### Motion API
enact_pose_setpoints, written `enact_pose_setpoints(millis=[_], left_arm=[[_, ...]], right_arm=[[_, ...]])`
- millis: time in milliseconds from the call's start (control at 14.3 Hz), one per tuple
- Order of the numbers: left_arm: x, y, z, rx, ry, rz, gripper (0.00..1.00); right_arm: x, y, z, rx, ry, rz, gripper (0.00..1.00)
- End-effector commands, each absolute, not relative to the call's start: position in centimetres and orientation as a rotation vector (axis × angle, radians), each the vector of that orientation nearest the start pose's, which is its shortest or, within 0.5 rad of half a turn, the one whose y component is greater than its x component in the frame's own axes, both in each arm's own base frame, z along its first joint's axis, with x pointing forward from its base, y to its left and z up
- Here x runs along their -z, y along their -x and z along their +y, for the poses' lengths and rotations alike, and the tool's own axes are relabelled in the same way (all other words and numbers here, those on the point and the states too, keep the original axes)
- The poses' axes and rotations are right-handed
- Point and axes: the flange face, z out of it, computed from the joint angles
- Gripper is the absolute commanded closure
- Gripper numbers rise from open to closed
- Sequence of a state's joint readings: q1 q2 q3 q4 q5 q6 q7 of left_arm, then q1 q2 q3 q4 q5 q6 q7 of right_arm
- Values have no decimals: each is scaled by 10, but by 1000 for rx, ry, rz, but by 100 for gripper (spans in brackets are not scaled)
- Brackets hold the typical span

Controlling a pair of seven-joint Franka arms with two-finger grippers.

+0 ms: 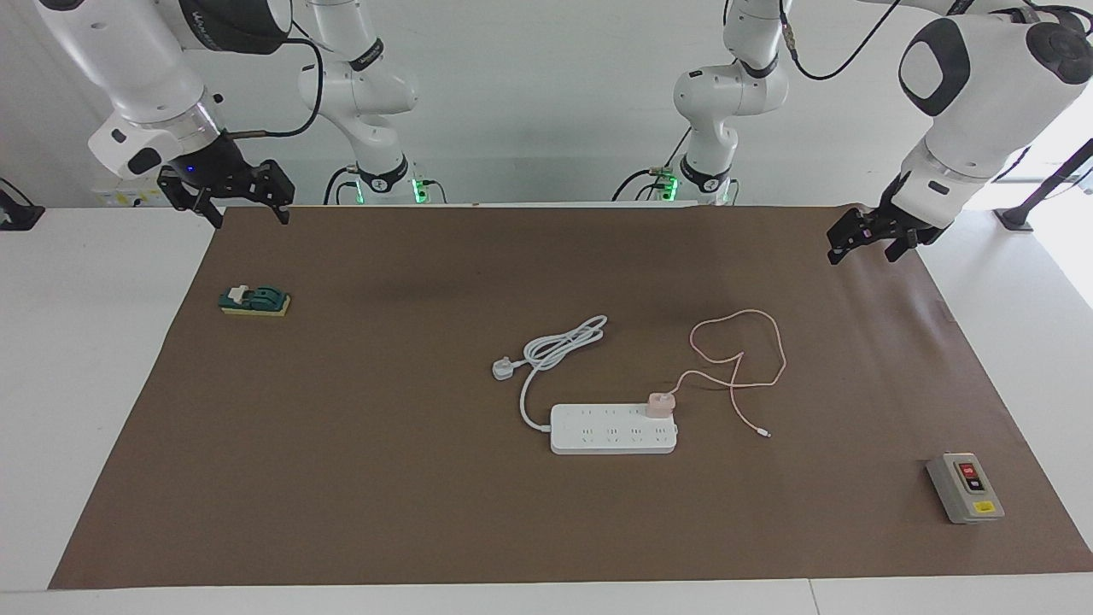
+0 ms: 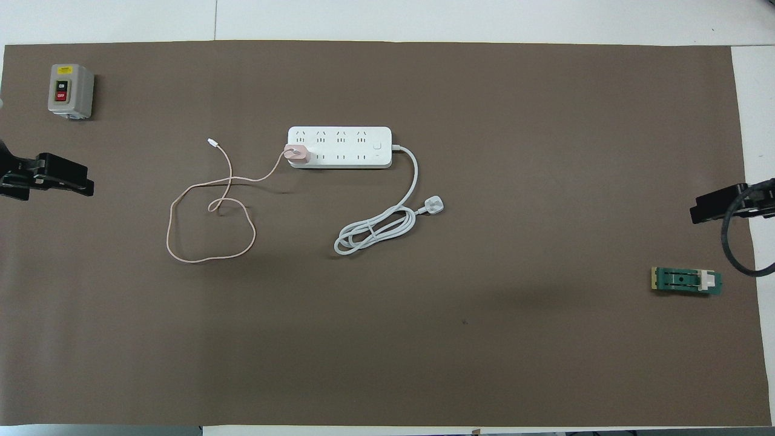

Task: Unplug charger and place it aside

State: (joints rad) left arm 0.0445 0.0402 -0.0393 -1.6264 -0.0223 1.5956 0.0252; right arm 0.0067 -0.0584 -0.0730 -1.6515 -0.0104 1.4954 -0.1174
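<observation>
In the facing view, the charger (image 1: pixel 660 403) was seen plugged into the strip (image 1: pixel 613 429) at the end toward the left arm, its cable (image 1: pixel 741 359) looped on the mat (image 1: pixel 384 444) nearer the robots. The left gripper (image 1: pixel 871 239) hung over one end of the mat, the right gripper (image 1: pixel 229 201) over the other end; both were seen spread apart, holding nothing.

In the overhead view, the charger (image 2: pixel 296 154) was seen on the strip (image 2: pixel 339 147), well apart from the left gripper (image 2: pixel 48 175) and right gripper (image 2: pixel 723 203). A switch box (image 2: pixel 71 91) and a green part (image 2: pixel 686 281) were seen near the mat's ends.
</observation>
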Motion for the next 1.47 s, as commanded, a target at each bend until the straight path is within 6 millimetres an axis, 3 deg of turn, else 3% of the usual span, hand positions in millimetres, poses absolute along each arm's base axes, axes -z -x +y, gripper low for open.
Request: enact_pose_setpoints(millis=[0,210,349,629,769,1188,1397], left_arm=[[-583,-566,3,-89,3166,8,0],[-581,-568,4,-87,3164,3,0],[-583,-567,8,-84,3166,3,0],[-584,-566,14,-82,3167,-39,0],[-582,-567,10,-84,3167,-29,0],[-582,-573,16,-21,3171,-50,0],[-577,-570,19,-55,3171,-57,0]], right_arm=[[-614,-520,-40,-158,3140,-62,0],[-613,-520,-33,-150,3139,-44,0],[-601,-520,-14,-185,3131,133,0],[-569,-528,23,-224,3006,458,0],[-539,-548,34,-281,2913,619,0],[-470,-592,112,-406,2569,1105,0],[-461,-606,151,-468,2398,1313,0]])
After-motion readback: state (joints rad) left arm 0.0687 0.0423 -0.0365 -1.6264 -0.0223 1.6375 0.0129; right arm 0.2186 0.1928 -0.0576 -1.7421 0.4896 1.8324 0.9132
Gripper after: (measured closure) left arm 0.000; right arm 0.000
